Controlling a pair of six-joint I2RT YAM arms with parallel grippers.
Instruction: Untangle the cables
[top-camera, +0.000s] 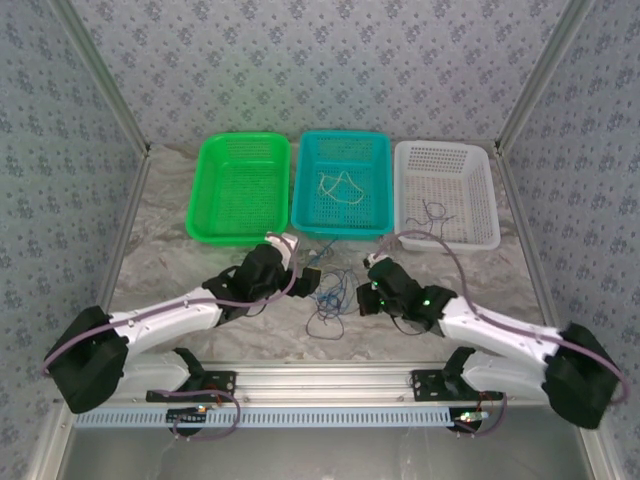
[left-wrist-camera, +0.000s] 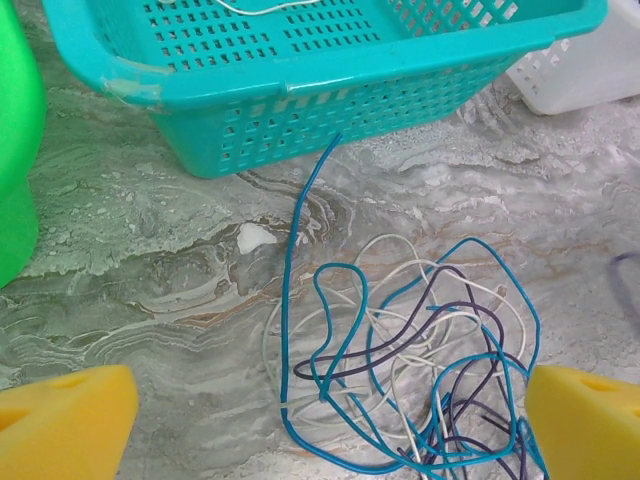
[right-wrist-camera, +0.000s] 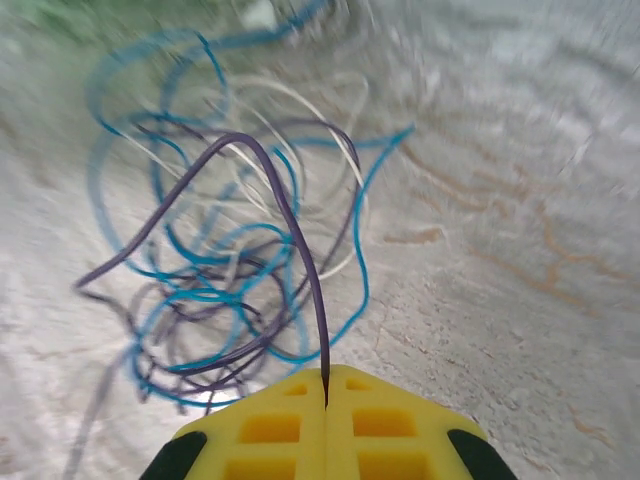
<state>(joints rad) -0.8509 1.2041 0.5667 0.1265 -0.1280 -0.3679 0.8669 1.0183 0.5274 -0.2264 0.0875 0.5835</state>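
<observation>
Cables (left-wrist-camera: 400, 340) (thin blue, white, purple wires): my right gripper (right-wrist-camera: 327, 385) pinched one purple strand (right-wrist-camera: 285, 205), left gripper (left-wrist-camera: 325, 430) gaped; a slow pull-out seemed due.

Blue floral-patterned walls (top-camera: 330, 60), grey marbled tabletop (top-camera: 160, 270), metal corner posts (top-camera: 104, 75), even soft light

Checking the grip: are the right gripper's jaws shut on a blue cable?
No, the right gripper has its jaws shut on a dark purple cable.
</observation>
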